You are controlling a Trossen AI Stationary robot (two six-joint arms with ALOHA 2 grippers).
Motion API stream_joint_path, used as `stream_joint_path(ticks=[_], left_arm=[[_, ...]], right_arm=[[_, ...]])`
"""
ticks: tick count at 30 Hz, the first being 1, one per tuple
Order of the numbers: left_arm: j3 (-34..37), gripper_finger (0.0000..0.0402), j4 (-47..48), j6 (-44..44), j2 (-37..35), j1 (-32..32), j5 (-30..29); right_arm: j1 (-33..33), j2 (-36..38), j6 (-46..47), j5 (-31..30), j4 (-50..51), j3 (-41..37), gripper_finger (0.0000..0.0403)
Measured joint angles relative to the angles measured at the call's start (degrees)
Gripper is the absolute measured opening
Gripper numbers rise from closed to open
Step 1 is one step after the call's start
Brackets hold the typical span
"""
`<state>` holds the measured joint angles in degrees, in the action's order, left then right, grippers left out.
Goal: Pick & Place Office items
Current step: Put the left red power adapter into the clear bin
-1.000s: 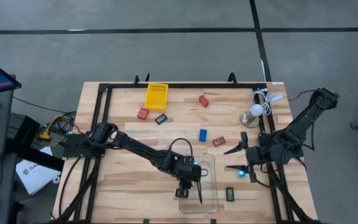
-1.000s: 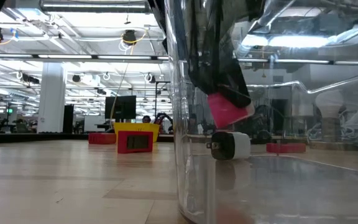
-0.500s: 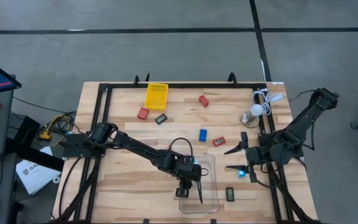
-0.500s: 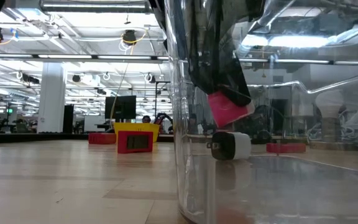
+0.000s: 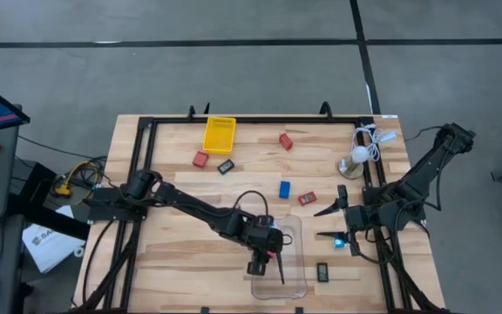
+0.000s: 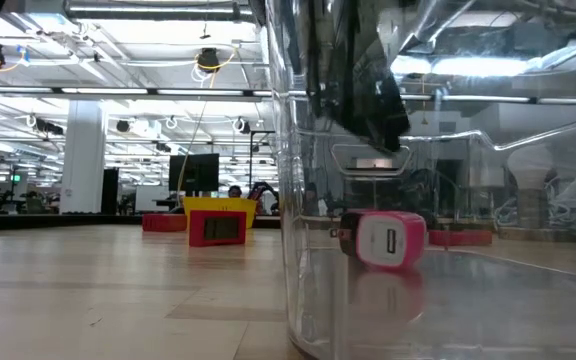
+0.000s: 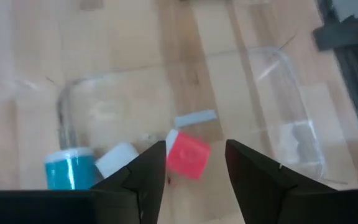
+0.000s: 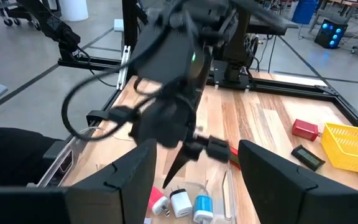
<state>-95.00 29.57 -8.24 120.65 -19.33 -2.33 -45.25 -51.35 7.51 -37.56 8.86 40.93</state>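
Observation:
My left gripper (image 5: 273,266) hangs open over the clear bin (image 5: 303,262), fingers pointing down into it. A red block (image 7: 188,155) lies on the bin's floor right below the left gripper (image 7: 194,148); in the low view the red block (image 6: 388,240) rests flat there. Beside it lie a white-and-cyan piece (image 7: 73,171) and a white bit (image 7: 117,160). My right gripper (image 5: 319,223) waits open near the table's right edge, holding nothing. Out on the table are more red blocks (image 5: 200,159) (image 5: 286,140) (image 5: 307,198), a blue block (image 5: 284,188) and black rectangles (image 5: 226,166) (image 5: 322,272).
A yellow tray (image 5: 219,134) sits near the far edge. A white round lamp-like object with a coiled cable (image 5: 360,153) stands at the far right corner. A black frame runs along the table's edges. Bare wood lies left of the bin.
The red block has left my left gripper's fingers and dropped onto the bin's floor, next to the white piece. Both arms have stayed about where they were.

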Motion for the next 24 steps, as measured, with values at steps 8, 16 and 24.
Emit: stream_joint_path(ticks=[8, 16, 24], left_arm=[[0.54, 0.0151, 5.15, 0.36, -9.95, -2.05, -12.44], [10.45, 0.0151, 11.17, -10.69, -21.91, -5.36, -24.94], [25.64, 0.0149, 11.47, -25.25, -31.54, -8.78, -25.39]], right_arm=[[-0.06, 0.0, 0.04, 0.0, 0.29, 0.0, 0.0221], [-0.2, 0.0, 0.48, 0.0, 0.69, 0.0, 0.0221], [-0.2, 0.02, 0.63, 0.0, 0.53, 0.0, 0.0221]])
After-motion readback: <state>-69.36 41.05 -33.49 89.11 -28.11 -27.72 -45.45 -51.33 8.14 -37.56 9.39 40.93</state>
